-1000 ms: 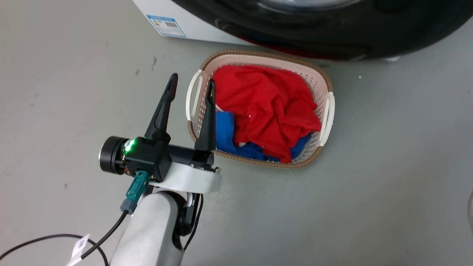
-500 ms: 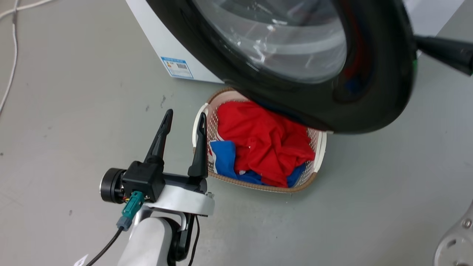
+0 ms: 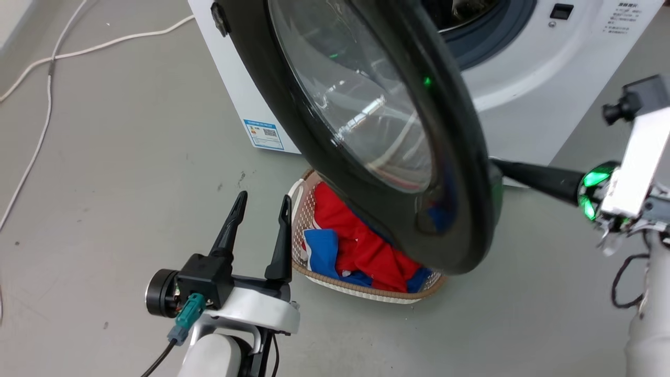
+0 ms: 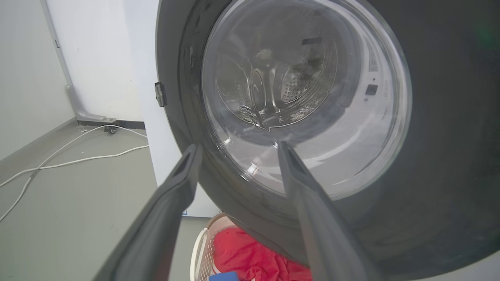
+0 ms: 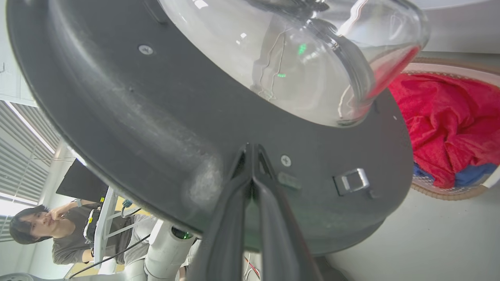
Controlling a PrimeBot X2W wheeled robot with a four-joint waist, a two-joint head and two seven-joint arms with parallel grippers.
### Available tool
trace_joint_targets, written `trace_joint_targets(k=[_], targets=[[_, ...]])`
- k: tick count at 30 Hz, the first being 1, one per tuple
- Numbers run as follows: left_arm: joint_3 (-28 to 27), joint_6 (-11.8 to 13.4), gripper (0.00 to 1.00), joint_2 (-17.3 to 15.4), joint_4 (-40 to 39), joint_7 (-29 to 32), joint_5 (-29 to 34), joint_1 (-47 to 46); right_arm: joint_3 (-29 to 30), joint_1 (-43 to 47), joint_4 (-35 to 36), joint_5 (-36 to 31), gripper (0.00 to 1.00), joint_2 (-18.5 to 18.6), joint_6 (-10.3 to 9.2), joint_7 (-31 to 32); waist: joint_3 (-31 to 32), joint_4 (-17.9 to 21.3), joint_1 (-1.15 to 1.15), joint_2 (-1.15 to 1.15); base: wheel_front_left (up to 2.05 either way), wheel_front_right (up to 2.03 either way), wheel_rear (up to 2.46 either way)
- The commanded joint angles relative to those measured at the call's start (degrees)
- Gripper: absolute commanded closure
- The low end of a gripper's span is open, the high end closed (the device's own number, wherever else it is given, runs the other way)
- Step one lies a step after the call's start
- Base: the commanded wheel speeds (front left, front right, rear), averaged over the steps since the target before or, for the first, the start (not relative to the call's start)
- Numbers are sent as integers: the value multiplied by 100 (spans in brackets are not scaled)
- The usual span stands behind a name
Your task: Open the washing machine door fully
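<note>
The washing machine door [image 3: 366, 131], a big black disc with a bulging glass centre, stands swung out from the white machine [image 3: 523, 120] and hangs over the basket. My right gripper [image 3: 497, 163] reaches in from the right. Its fingers are shut together, their tips against the door's inner black face [image 5: 136, 117] near the latch, as the right gripper [image 5: 250, 150] shows in its wrist view. My left gripper [image 3: 263, 199] is open at the lower left, apart from the door, holding nothing. In the left wrist view the left gripper [image 4: 238, 147] points at the door's outer glass [image 4: 304, 97].
A pale laundry basket [image 3: 366, 296] with red and blue clothes sits on the floor under the door's lower edge. White cables [image 3: 47, 78] trail on the grey floor at far left. A seated person [image 5: 47, 230] shows behind the robot in the right wrist view.
The head camera has tilted up, bringing the machine's front and most of the door into view. My right gripper has come into view at the door's right rim. The left gripper stays open.
</note>
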State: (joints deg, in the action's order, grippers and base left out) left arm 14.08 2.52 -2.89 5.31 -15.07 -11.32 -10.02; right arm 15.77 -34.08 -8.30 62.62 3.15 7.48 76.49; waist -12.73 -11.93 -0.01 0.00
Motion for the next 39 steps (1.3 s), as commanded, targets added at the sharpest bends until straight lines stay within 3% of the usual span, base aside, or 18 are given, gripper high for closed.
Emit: trace_joint_targets(k=[1, 14, 20, 24, 31, 39], targets=[[-54, -5, 0, -1, 9, -15, -34, 52, -186, 201, 49, 223, 100, -42, 2, -95, 46, -35, 1, 0, 0, 0, 0], [-129, -93, 0, 0, 110, -15, 9, 234, -1625, 1034, 74, 1233, 100, -35, 3, -1256, 337, -153, 1, 0, 0, 0, 0], [-148, -143, 0, 0, 143, -15, 47, 276, -1789, 1159, 105, 1355, 100, -32, 3, -1874, 403, -99, 1, 0, 0, 0, 0], [-180, -178, 0, 0, 175, -15, 52, 329, -1683, 1318, 257, 1307, 100, -26, 3, -2605, 499, -2, 1, 0, 0, 0, 0], [-323, -282, 0, 0, 269, -15, 102, 437, -1350, 1820, 751, 295, 100, 46, 3, -4612, 671, 296, 1, 0, 0, 0, 0], [-602, -406, 0, -33, 376, -15, 204, 620, -1169, 2656, 1068, -1573, 100, 535, 3, -6670, 908, 624, 1, 0, 0, 0, 0]])
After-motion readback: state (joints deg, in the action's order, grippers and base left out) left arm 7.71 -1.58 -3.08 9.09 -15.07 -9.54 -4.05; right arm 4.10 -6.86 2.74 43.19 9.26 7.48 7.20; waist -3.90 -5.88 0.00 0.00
